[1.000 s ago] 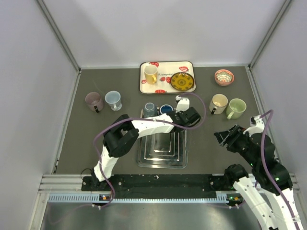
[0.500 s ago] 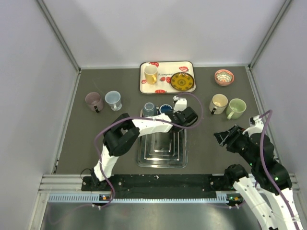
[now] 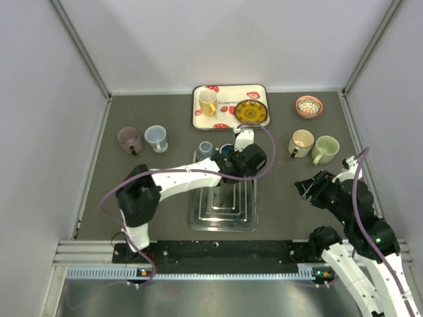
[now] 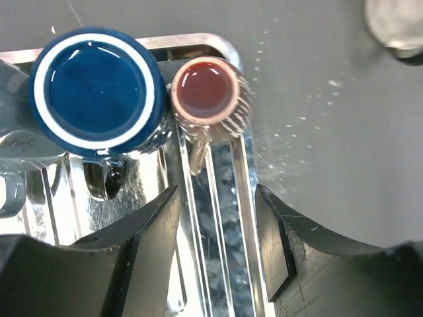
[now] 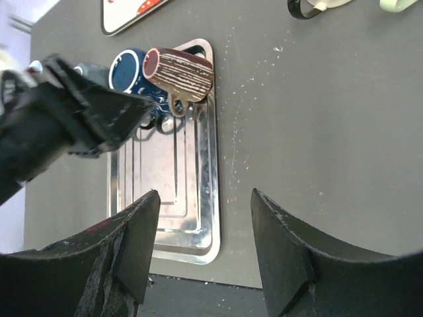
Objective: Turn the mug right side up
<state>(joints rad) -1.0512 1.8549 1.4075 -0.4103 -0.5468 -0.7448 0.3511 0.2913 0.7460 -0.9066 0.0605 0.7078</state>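
Left wrist view, looking down: a glossy blue mug (image 4: 96,89), base up with a white foot ring, sits just beside a smaller brown mug (image 4: 206,92), ribbed sides, also base up. Both stand at the far edge of a shiny ridged metal tray (image 4: 221,218) on a dark speckled table (image 4: 344,145). Left gripper (image 4: 215,247) hangs open above them, holding nothing. Right gripper (image 5: 205,251), well apart, is open too.

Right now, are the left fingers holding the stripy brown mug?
No, the left fingers stand open, short of the striped brown mug on the metal tray.
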